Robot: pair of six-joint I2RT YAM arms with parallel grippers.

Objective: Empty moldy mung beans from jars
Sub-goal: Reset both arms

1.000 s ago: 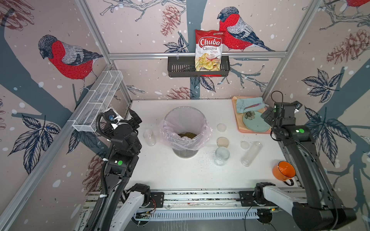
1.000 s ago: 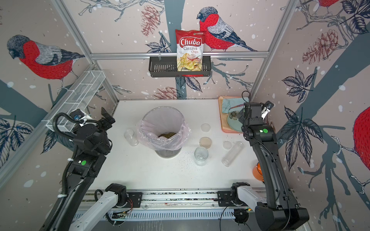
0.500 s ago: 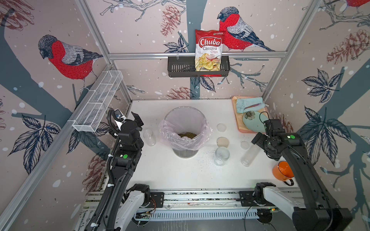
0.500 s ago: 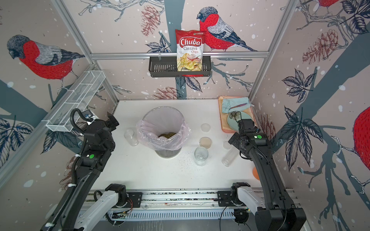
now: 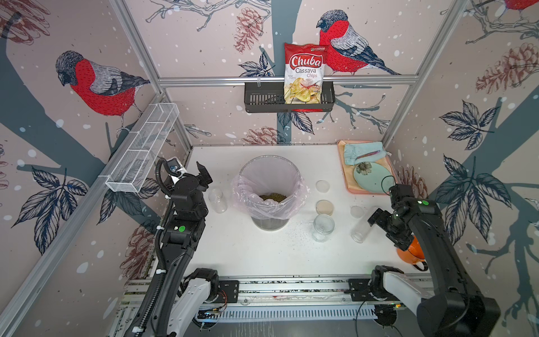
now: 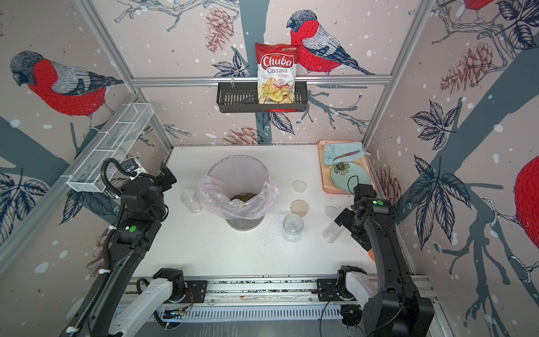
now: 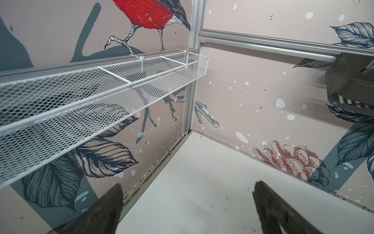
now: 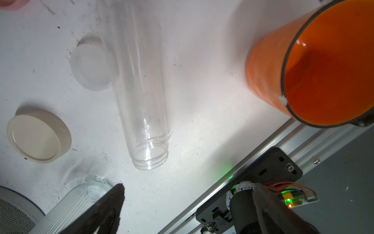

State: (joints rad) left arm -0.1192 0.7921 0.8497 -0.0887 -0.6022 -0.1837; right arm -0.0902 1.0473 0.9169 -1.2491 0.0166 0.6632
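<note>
At table [image 5: 248, 256] centre: bin [image 5: 269, 159], beans [image 5: 273, 197] inside.
Jars: short jar [image 5: 217, 200] left of bin; round jar [image 5: 323, 228] and lying tube [image 5: 362, 226] right of it.
Left gripper [image 7: 187, 189]: fingers wide, empty, near short jar.
Right gripper [image 8: 188, 186]: fingers wide, empty, beside tube.

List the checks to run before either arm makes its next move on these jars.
1. Left gripper open and empty: ok.
2. Right gripper open and empty: ok.
3. Tall tube jar emptied: ok, though it lies on its side.
4. Short jar and round-shouldered jar emptied: no beans visible, ok.
5. Mung beans inside the lined bin: ok. Specks scattered on the table beside it: not ok.
6. Orange mug stands near the right gripper; clearance: cannot tell.
</note>
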